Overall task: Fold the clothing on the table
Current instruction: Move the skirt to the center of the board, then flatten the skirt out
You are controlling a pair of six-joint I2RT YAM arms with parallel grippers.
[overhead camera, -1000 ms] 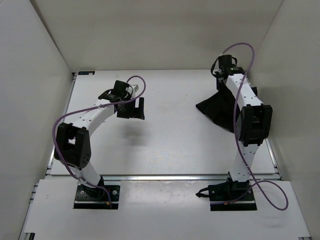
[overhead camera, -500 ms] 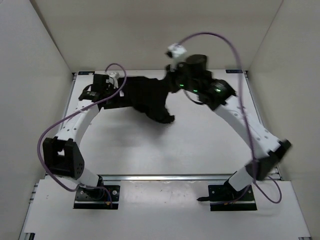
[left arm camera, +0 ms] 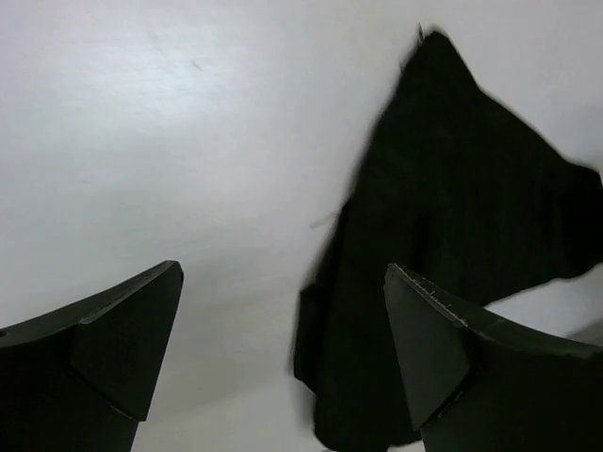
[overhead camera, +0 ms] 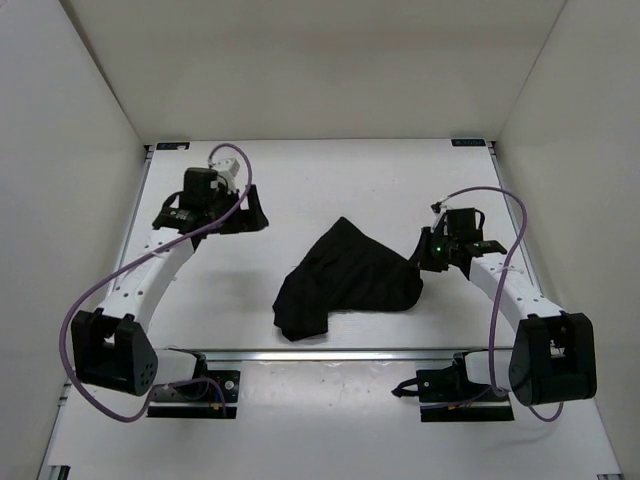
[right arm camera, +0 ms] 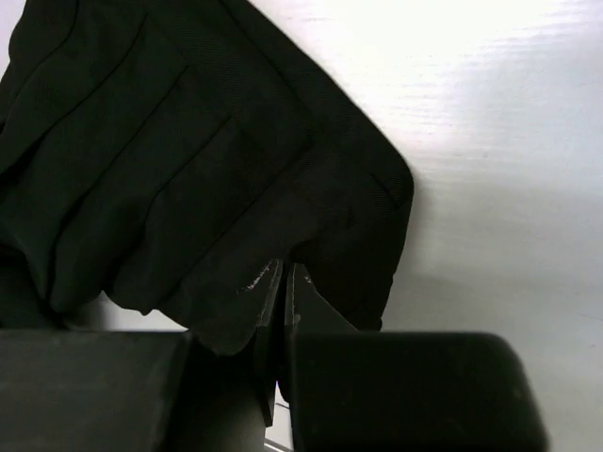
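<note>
Top external: your clothing [overhead camera: 345, 280] lies bunched near the middle of the desk [overhead camera: 300, 180] (a rough heap, no clean fold). The right tool [overhead camera: 424, 262] pinches its right edge; the left tool [overhead camera: 250, 213] gapes, well apart. Most folding looks left to do.

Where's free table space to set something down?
Bare white tabletop: the far strip beyond the black pleated fabric garment; also front-left, between the white left arm and garment. Crowded: centre-right, where the right pincer pinches the garment.
</note>
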